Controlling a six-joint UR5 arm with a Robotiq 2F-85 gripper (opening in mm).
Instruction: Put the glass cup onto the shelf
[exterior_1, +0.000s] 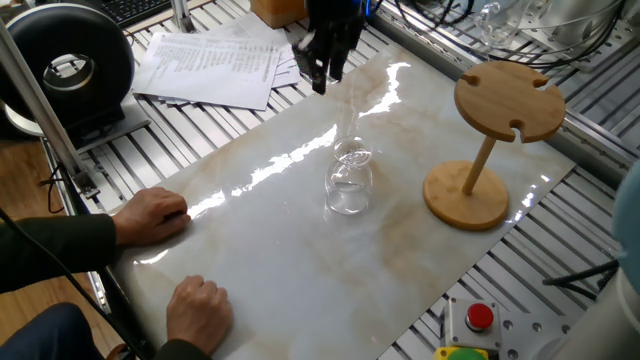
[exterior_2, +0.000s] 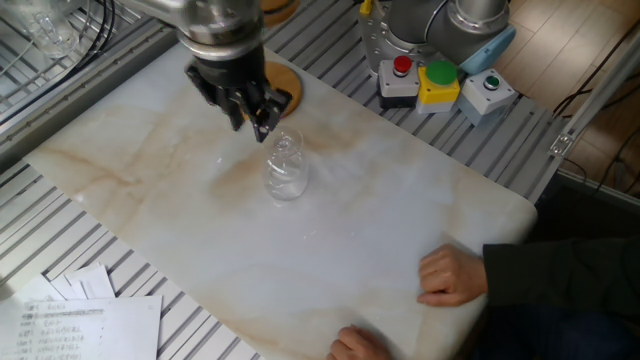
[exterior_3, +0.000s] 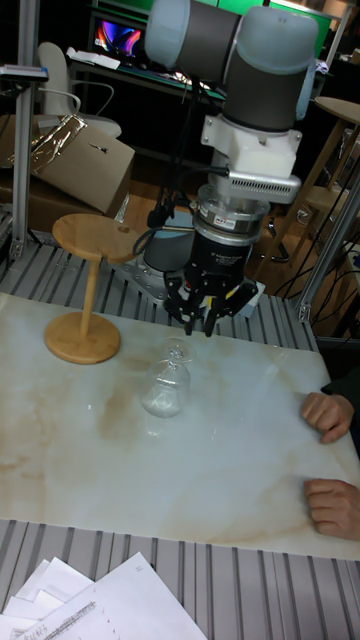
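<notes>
Pincer (exterior_3: 205, 322) above glass cup (exterior_3: 166, 385); shelf (exterior_3: 87, 300) beside; hands (exterior_1: 152, 214) near.

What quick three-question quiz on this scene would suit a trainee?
1. True or false: the gripper holds the glass cup.
2. How does the glass cup stand? A) bowl down, foot up B) on its side C) hung in the shelf
3. Whose hands rest on the marble table edge?

Key: 1 false, it hovers above the foot. 2 A. 3 A person's, in dark sleeves.
</notes>
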